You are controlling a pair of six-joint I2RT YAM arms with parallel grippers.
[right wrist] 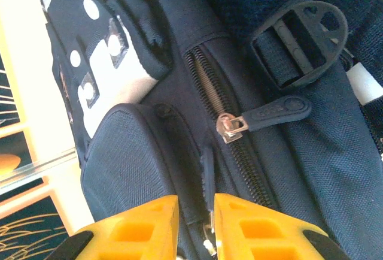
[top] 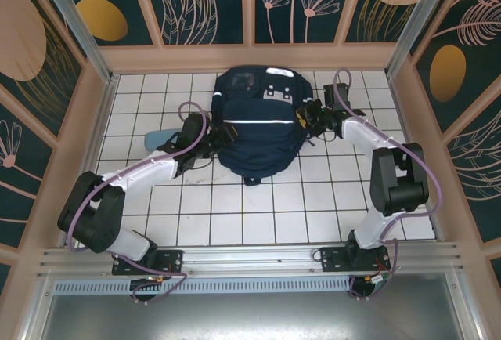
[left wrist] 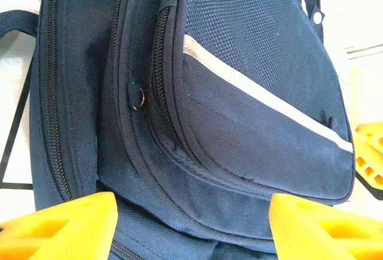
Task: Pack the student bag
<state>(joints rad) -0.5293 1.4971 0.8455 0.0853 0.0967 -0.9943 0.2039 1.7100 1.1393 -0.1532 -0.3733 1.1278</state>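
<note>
Between the yellow fingers (right wrist: pixel 134 230) of the right gripper (right wrist: pixel 196 207), a dark zip pull tab (right wrist: pixel 207 173) stood in a narrow gap. Whether the pads actually pinched it could not be confirmed. A second slider tab (right wrist: pixel 272 114) lay untouched just beside, below a black buckle (right wrist: pixel 299 41).

The left gripper (left wrist: pixel 191 203) had its fingers (left wrist: pixel 60 227) set wide apart and held nothing. It faced the front pocket with the white stripe (left wrist: pixel 263 92).

The student bag (top: pixel 254 132) lay flat at the far middle of the tiled table (top: pixel 235 215), between the two arms. A light-blue item (top: pixel 159 136) lay on the tiles to its left, outside the bag.

Assessment: work stood at a zip-handling step. Whether the zip served opening or closing could not be determined, so packing appeared unfinished.
</note>
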